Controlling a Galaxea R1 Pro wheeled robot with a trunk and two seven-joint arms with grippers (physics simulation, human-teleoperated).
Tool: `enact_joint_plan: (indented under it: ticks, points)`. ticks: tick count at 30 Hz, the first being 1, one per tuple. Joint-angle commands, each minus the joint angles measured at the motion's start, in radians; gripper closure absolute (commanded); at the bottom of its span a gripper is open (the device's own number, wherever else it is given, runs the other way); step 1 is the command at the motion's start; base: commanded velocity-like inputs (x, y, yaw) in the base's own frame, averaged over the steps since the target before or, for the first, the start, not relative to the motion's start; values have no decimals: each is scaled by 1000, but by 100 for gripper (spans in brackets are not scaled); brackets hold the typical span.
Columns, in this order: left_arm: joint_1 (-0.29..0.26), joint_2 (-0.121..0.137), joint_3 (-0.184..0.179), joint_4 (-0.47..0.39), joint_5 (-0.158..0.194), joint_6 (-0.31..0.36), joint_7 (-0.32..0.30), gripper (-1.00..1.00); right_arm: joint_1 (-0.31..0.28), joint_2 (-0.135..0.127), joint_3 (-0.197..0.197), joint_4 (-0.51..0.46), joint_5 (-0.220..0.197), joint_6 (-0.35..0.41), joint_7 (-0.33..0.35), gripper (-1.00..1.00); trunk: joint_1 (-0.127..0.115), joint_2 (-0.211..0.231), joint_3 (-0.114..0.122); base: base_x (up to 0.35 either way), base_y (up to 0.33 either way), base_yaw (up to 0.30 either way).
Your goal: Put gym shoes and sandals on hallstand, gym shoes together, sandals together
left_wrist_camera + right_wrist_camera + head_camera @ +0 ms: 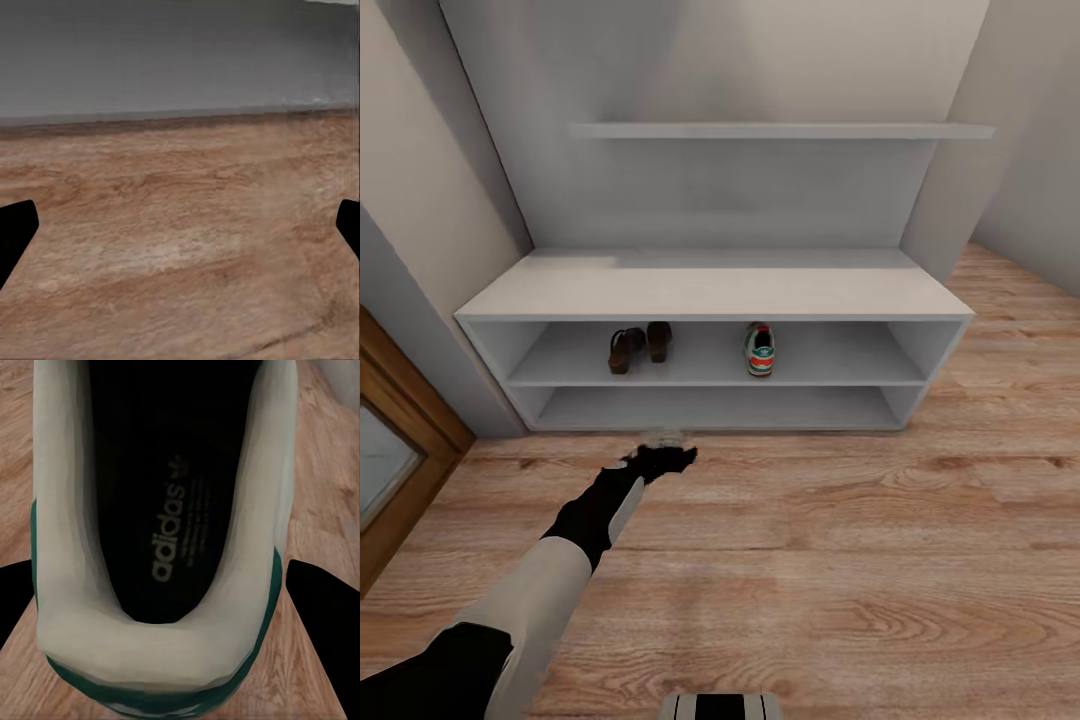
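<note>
The pale grey hallstand [710,290] stands against the wall ahead. On its upper open shelf level, the two dark brown sandals [638,347] sit side by side left of centre. One cream gym shoe [759,350] with green stripes rests further right on that level. The second gym shoe [157,510] appears from above its heel in the right wrist view. My right gripper [161,607] has a finger pressed against each of its sides, over the corridor floor [322,495]. My left gripper [663,450] reaches low over the floor [180,225] just before the rack's base, open and holding nothing.
A wooden door frame [400,440] lines the left wall. An upper shelf [780,130] crosses the back panel. Wood-plank floor [840,560] stretches wide in front of and to the right of the rack. The lower shelf level [710,408] holds nothing.
</note>
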Motion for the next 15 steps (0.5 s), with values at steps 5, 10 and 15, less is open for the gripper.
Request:
enact_joint_plan:
  ticks: [5, 10, 15]
  points:
    - [42, 71, 0, 112, 9, -418, -832, -100, -1, 8, 1, 1, 5, 5, 1, 100, 0, 0, -1, 0, 0, 0]
    - [44, 44, 0, 158, 9, -443, -879, -100, -1, 10, 3, 8, 4, 5, 2, 100, 0, 0, -1, 0, 0, 0]
    - [45, 18, -1, 250, 3, -451, -883, -100, -1, 137, 186, 48, 3, 5, 9, 100, 0, 0, -1, 0, 0, 0]
